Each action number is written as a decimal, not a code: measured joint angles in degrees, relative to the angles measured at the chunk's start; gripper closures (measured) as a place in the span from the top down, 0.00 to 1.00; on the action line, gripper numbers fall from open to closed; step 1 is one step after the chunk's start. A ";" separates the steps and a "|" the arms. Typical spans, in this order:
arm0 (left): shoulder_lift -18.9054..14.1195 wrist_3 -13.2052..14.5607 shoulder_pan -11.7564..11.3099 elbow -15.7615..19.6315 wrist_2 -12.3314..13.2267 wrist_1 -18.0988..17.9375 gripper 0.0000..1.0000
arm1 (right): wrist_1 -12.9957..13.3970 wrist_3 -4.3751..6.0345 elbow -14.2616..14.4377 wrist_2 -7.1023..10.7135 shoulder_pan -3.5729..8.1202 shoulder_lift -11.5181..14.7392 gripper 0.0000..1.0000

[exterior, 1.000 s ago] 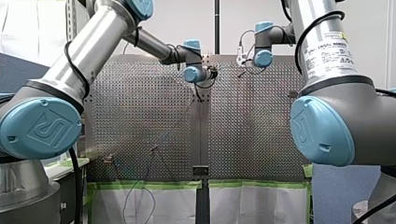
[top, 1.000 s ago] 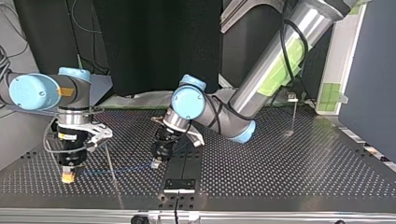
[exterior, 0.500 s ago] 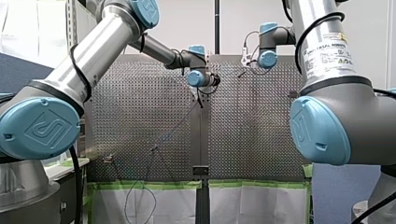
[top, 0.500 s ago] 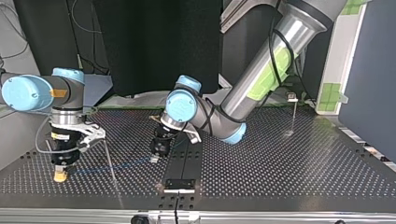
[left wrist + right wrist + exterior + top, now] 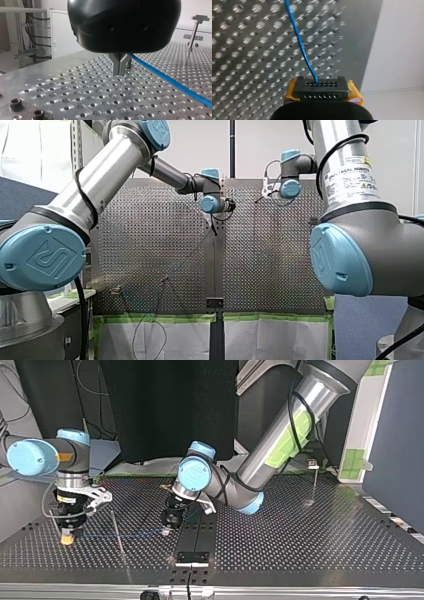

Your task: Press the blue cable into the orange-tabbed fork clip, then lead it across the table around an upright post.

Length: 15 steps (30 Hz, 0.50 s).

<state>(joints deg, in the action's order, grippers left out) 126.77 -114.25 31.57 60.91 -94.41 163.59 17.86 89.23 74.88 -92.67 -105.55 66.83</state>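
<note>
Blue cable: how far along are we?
Done: nothing confirmable; no orange-tabbed clip shows, so seating is unverified. In hand: the blue cable runs straight between my right gripper and my left gripper, both shut on it. Left: routing around the upright post at the top view's right, which the cable is nowhere near.

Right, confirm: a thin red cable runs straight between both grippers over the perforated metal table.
Wrong colour: the top view shows a thin blue cable. It does run straight between my left gripper and right gripper over the perforated metal table.
</note>
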 joint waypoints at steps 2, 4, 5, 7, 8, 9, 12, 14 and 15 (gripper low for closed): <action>0.00 0.00 -0.02 -0.01 -0.21 -0.05 0.00 | 0.09 0.00 0.63 0.02 0.16 -0.18 0.00; 0.02 0.00 -0.09 -0.01 -0.39 -0.22 0.00 | 0.11 -0.03 0.95 0.16 0.23 -0.52 0.00; 0.02 0.00 -0.14 0.00 -0.43 -0.35 0.00 | 0.10 -0.05 1.09 0.27 0.25 -0.83 0.00; 0.02 0.00 -0.24 0.01 -0.50 -0.65 0.00 | 0.10 -0.06 1.20 0.37 0.27 -1.23 0.00; 0.04 0.00 -0.29 0.01 -0.52 -0.74 0.00 | 0.09 -0.08 1.24 0.41 0.27 -1.39 0.00; 0.06 0.00 -0.34 0.00 -0.53 -0.82 0.00 | 0.09 -0.08 1.25 0.42 0.27 -1.48 0.00; 0.41 0.00 -0.41 0.00 -0.48 -0.86 0.00 | 0.08 -0.14 1.53 0.39 0.29 -1.89 0.00; 0.81 0.00 -0.40 0.00 -0.45 -0.81 0.00 | 0.12 -0.20 1.96 0.36 0.26 -2.31 0.00; 1.07 0.00 -0.31 0.00 -0.46 -0.81 0.00 | 0.13 -0.24 2.15 0.33 0.25 -2.51 0.00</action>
<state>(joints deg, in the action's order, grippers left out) 127.84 -114.25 31.26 60.90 -94.87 162.78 17.99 88.99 77.03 -92.35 -105.29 64.32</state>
